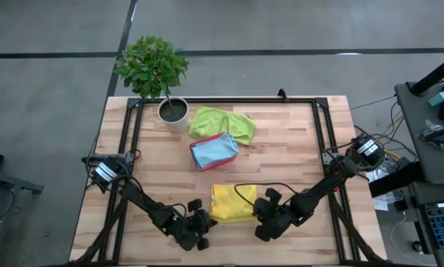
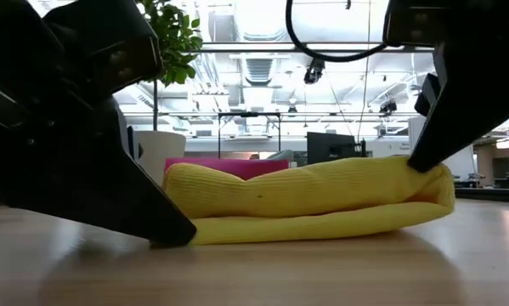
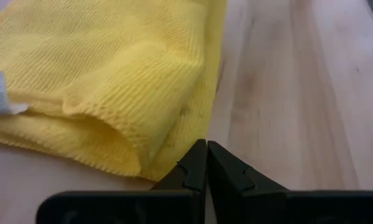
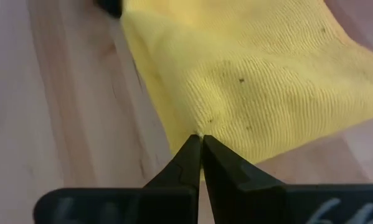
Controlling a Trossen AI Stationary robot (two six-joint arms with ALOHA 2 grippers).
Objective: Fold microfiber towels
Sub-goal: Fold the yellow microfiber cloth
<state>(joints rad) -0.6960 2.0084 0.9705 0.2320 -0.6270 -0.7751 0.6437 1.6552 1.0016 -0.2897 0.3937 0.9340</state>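
A folded yellow towel lies near the table's front edge, several layers thick in the low view. My left gripper is shut, its tips low on the table at the towel's near left corner. My right gripper is shut at the towel's right end. A lime green towel lies crumpled at the far side. A light blue towel lies folded on a pink tray. My left gripper's shut fingertips stand on the table against the towel's bottom edge, slanting down from the near left. No cloth shows between them, and I cannot tell whether they grip any. My right gripper pinches the towel's upper layer at its right end, only at the fingertips, slanting down from the near right. Creases run into the tips. That end is raised slightly, and the rest lies on the table.
A potted plant stands at the far left by the green towel. Bare wood lies left and right of the yellow towel. A black frame rail runs along the far edge and down both sides.
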